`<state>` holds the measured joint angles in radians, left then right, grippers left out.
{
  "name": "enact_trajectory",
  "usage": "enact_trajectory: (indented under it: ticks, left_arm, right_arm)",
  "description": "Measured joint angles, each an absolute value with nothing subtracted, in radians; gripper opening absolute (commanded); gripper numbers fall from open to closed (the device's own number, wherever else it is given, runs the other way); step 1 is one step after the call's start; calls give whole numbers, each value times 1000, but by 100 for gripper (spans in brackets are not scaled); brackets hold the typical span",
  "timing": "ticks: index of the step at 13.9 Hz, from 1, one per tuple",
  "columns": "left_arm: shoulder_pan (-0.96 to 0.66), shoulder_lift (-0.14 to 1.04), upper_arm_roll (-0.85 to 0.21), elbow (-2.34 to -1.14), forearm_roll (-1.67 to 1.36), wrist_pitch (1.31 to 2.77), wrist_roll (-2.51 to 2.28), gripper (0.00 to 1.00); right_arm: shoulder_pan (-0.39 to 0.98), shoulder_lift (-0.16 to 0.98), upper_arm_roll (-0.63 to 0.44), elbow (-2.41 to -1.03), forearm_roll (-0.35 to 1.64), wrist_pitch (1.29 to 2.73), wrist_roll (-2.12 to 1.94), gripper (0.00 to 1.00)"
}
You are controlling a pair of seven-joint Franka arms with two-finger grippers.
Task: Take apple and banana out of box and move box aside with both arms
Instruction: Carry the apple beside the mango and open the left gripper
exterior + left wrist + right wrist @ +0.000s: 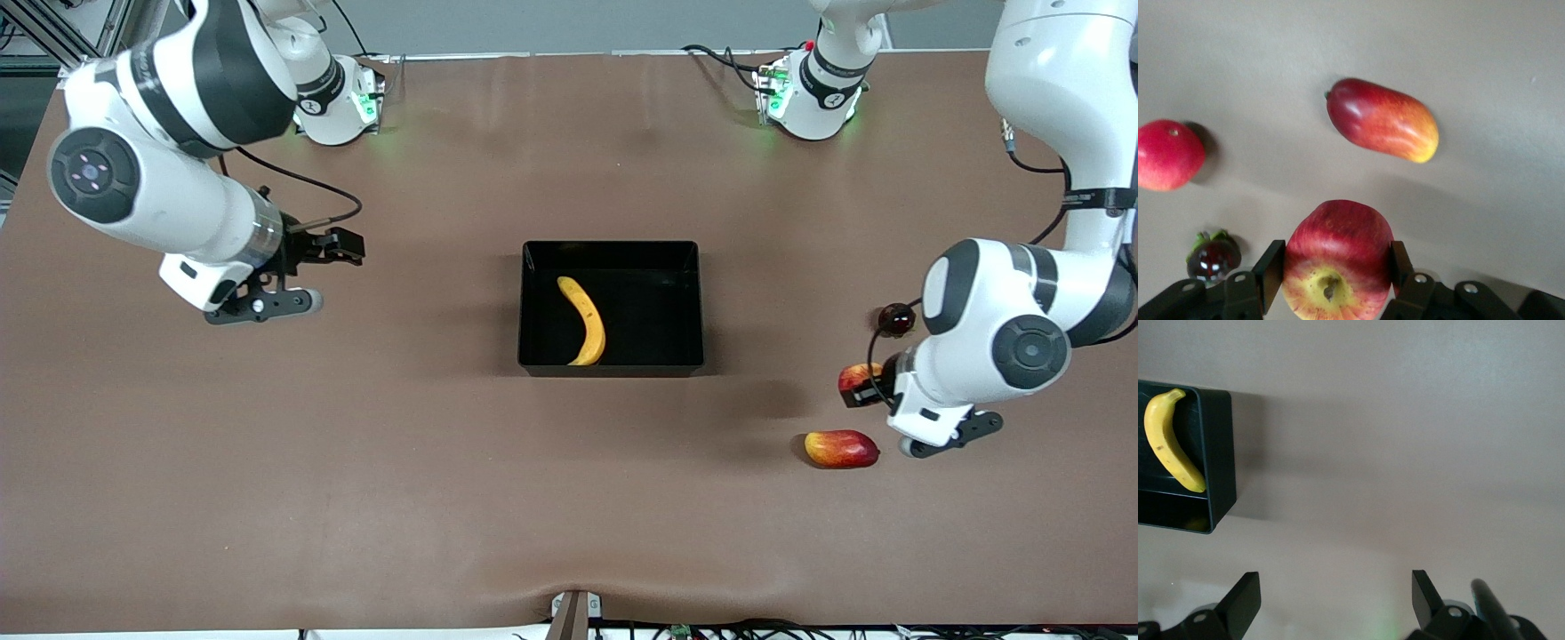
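The left gripper (1331, 277) gripped the red apple (1337, 260) between its fingers, held above the table (356, 462) at the left arm's end; the right gripper (1335, 600) hung spread wide and empty over the right arm's end; the banana (584, 320) lay in the black box (610, 366) at the table's middle; only the left wrist view showed a round pink-red fruit (1166, 155); the mango (841, 449) lay near.

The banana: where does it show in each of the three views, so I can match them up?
Front view: banana lies in the black box at mid-table.
Left wrist view: not in it.
Right wrist view: banana inside the box, at the picture's edge.
Shared landmark: the black box, seen in the front and right wrist views.
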<state>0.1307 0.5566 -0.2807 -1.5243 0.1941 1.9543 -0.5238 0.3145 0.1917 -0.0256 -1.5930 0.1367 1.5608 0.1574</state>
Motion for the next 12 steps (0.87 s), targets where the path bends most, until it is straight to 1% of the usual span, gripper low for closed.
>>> enact_trajectory:
  ticks: [5, 8, 12]
  left_arm:
    - [149, 607, -280, -1526, 194, 2058, -451, 0]
    - [149, 610, -282, -1526, 194, 2063, -447, 0]
    - [149, 614, -281, -1528, 194, 2063, -447, 0]
  right_arm:
    - [308, 188, -38, -1592, 137, 1561, 157, 100]
    - [299, 188, -42, -1591, 137, 1569, 157, 100]
    - [255, 190, -45, -1592, 137, 1599, 157, 100]
